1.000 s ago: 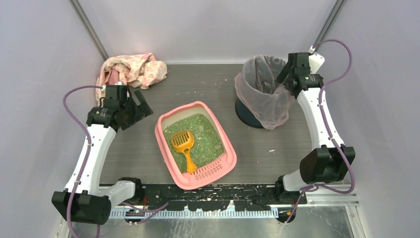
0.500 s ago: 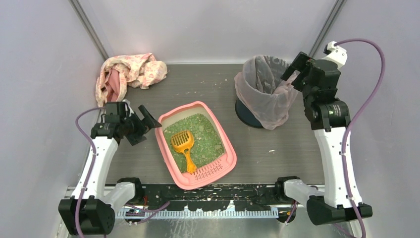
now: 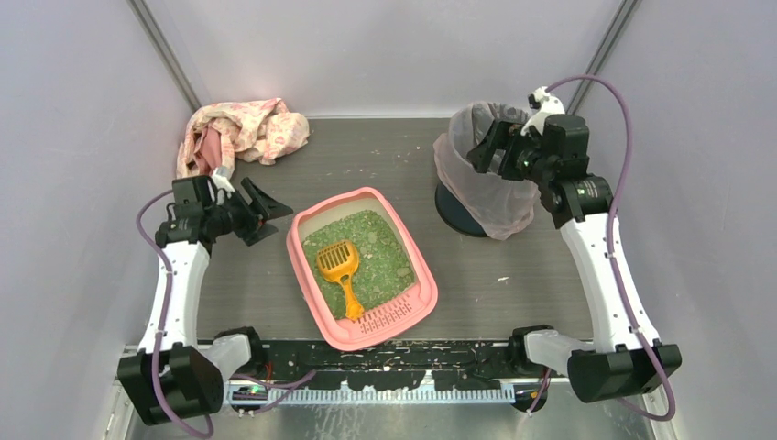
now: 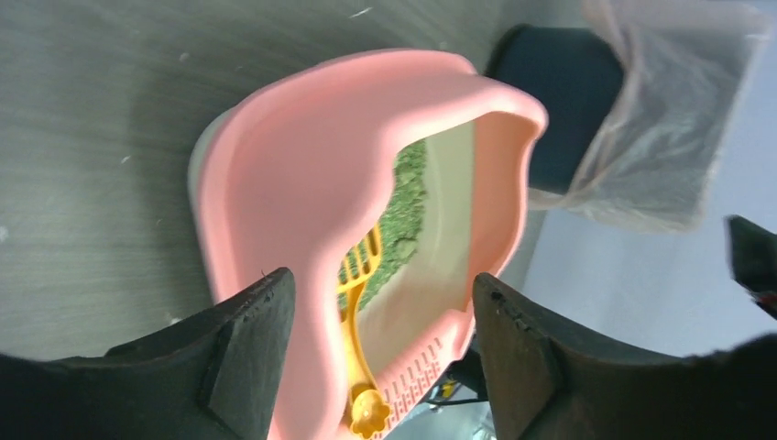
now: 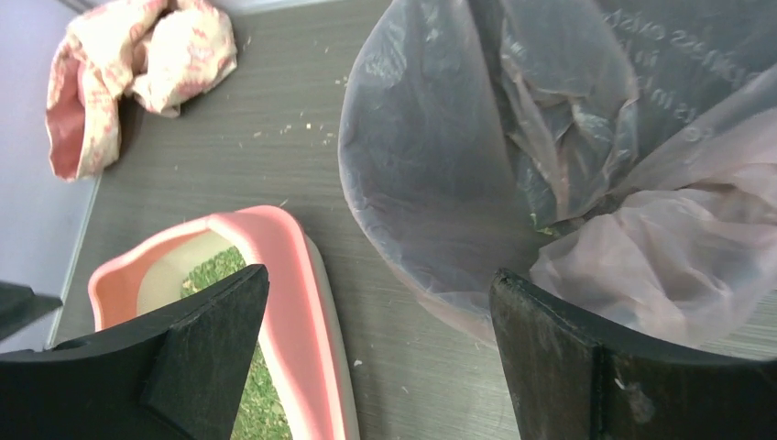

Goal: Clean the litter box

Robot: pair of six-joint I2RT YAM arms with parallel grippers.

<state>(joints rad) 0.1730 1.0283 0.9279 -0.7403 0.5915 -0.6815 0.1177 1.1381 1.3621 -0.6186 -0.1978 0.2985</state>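
Note:
The pink litter box sits mid-table with green granules and an orange scoop lying inside, its handle toward the slotted grate lip at the near end. My left gripper is open and empty, just left of the box's far left corner. In the left wrist view the box and scoop show between the open jaws of the left gripper. My right gripper is open and empty above the bin's rim. The right wrist view shows the box's corner past the right gripper.
A dark round bin lined with a translucent pinkish bag stands at the back right; it also shows in the right wrist view. A crumpled pink-and-cream cloth lies at the back left. Small crumbs dot the table near the bin.
My left gripper has shifted slightly near the box's far left corner, still open. My right gripper has swung from the bin's right side to over its rim.

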